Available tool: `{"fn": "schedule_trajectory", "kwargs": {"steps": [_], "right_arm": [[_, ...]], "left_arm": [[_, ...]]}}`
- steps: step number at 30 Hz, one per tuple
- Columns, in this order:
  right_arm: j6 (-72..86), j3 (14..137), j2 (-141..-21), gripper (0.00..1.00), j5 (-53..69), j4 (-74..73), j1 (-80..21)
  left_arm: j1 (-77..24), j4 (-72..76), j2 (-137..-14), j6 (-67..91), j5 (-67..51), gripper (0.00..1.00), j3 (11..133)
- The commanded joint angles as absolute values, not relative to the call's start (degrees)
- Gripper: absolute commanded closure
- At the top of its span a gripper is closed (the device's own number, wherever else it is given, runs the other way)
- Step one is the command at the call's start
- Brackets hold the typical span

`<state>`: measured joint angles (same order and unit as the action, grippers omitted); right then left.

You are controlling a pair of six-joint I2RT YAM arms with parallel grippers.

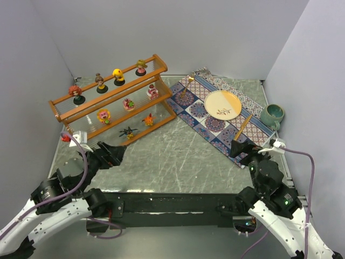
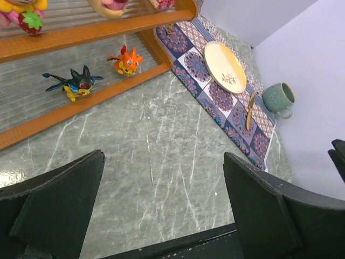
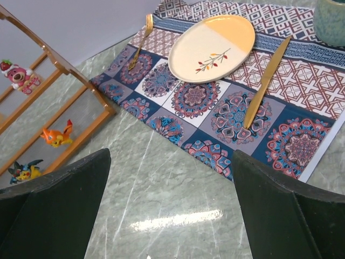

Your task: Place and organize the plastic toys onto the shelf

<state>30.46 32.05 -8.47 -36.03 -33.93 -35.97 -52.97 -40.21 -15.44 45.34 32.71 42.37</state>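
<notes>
The shelf (image 1: 110,93) stands at the far left with the plastic toys on all three tiers. Several big-headed dolls line the top rail, among them a red-haired one (image 1: 76,93) and a yellow one (image 1: 118,76). Pink flowery figures (image 1: 128,103) sit on the middle tier. The black spiky toy (image 2: 75,82) and the orange toy (image 2: 128,60) stand on the bottom tier. My left gripper (image 2: 163,156) is open over bare table in front of the shelf (image 2: 97,32), holding nothing. My right gripper (image 3: 171,154) is open and empty, near the mat's front corner.
A patterned blue mat (image 1: 226,127) lies at the right, carrying a cream and orange plate (image 1: 222,104), a gold knife (image 3: 267,81) and a gold fork (image 3: 141,40). A teal mug (image 1: 273,114) stands beyond the mat by the right wall. Grey walls enclose the marble table.
</notes>
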Motion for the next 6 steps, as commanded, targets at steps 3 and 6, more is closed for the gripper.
{"fn": "schedule_trajectory", "kwargs": {"steps": [3, 6], "right_arm": [[31.2, 34.3, -8.2, 0.0, -37.4, -33.4, -35.6], [31.0, 34.4, -8.4, 0.0, -37.5, -33.2, -35.7]], "left_arm": [[-53.0, -39.9, -13.6, 46.8, 35.8, 0.03, 41.6], [-53.1, -39.0, -13.1, 46.0, 35.7, 0.03, 41.4]]}}
